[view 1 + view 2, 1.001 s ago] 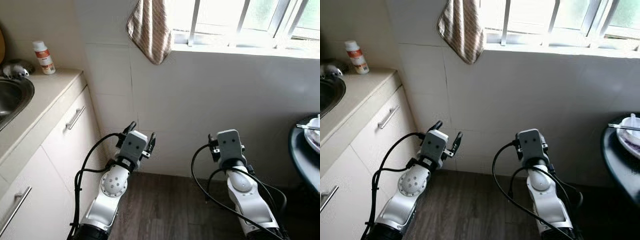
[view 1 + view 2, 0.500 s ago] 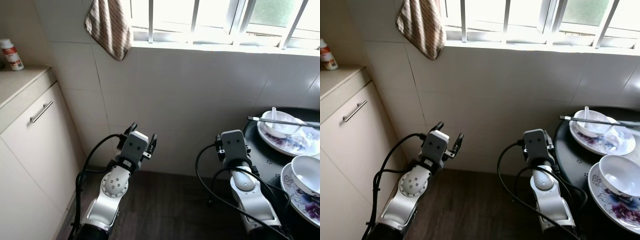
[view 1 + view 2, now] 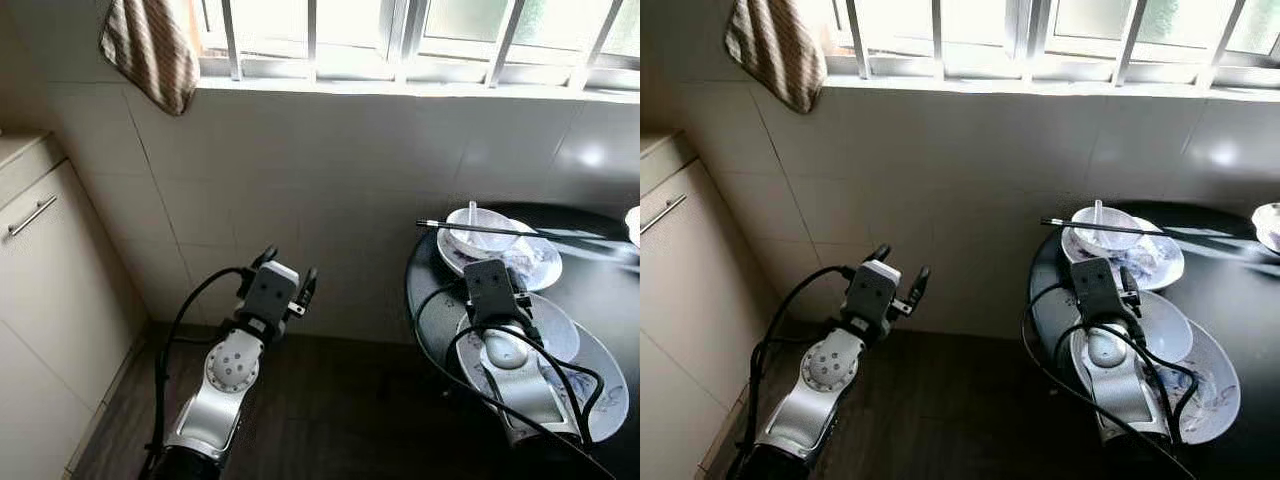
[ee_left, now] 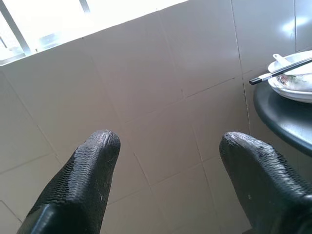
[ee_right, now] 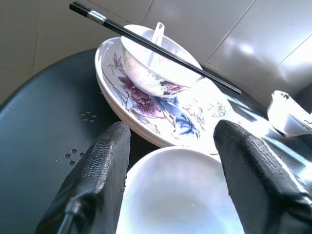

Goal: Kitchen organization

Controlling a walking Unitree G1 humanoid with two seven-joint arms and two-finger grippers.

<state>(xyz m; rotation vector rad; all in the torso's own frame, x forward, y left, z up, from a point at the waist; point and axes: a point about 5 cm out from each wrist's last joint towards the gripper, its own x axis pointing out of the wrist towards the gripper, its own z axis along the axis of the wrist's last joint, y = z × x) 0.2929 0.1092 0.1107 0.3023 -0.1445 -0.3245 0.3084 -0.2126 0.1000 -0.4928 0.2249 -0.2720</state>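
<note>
The right gripper (image 5: 168, 195) hangs with its fingers spread wide and empty, directly over the plain white bowl (image 5: 180, 195) at the near edge of the round black table (image 3: 1240, 280); that bowl sits on a flowered plate (image 3: 1215, 385) partly hidden under the arm. The left gripper (image 4: 165, 161), also spread wide and holding nothing, is held up out over the dark wood floor (image 3: 330, 400), facing the tiled wall (image 3: 330, 180) and well apart from the dishes. Farther back on the table a second flowered plate (image 5: 195, 117) carries a smaller patterned bowl (image 5: 151, 73) with a white spoon (image 5: 157, 33) standing in it and black chopsticks (image 5: 156, 46) laid across its rim. The step in hand looks like reaching for the near bowl. To do it well, one finger should go inside the rim and one outside, closing gently so the bowl does not slide on the plate, and the lift should be straight up, clear of the chopsticks beyond. A striped towel (image 3: 150, 50) hangs to the left of the barred window (image 3: 400, 40).
</note>
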